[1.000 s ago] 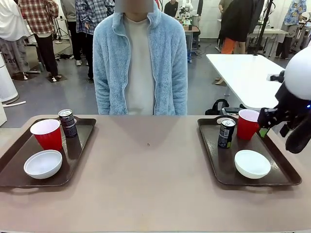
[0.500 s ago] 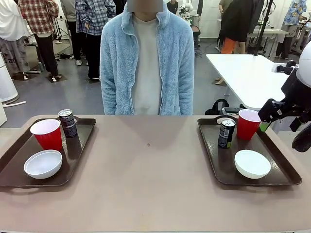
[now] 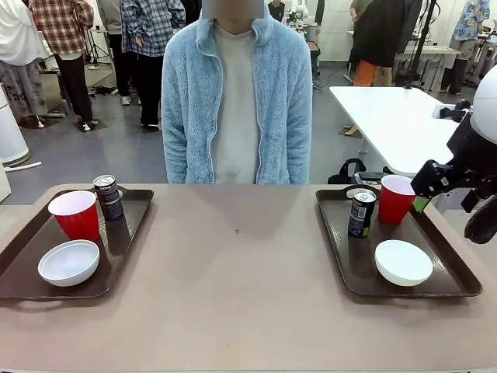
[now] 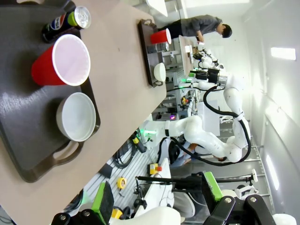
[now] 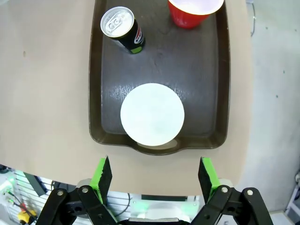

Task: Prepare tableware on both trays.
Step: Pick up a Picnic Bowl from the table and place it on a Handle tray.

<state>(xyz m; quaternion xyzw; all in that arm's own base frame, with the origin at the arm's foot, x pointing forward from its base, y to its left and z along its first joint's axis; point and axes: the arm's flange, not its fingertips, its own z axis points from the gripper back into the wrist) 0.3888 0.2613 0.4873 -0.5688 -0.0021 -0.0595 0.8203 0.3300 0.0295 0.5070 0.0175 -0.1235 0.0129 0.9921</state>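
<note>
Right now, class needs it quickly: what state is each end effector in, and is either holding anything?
Left end effector: open, holding nothing.
Right end effector: open, holding nothing, above the white bowl.

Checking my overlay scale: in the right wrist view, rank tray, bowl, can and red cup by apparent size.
1. tray
2. bowl
3. can
Red cup: cut off by the frame edge, so unranked.

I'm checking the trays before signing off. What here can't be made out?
- Right wrist view: red cup, top edge cuts off its far side.
- Front view: right claw, too small and dark; fingers indistinct.
- Front view: left can, print too small.
</note>
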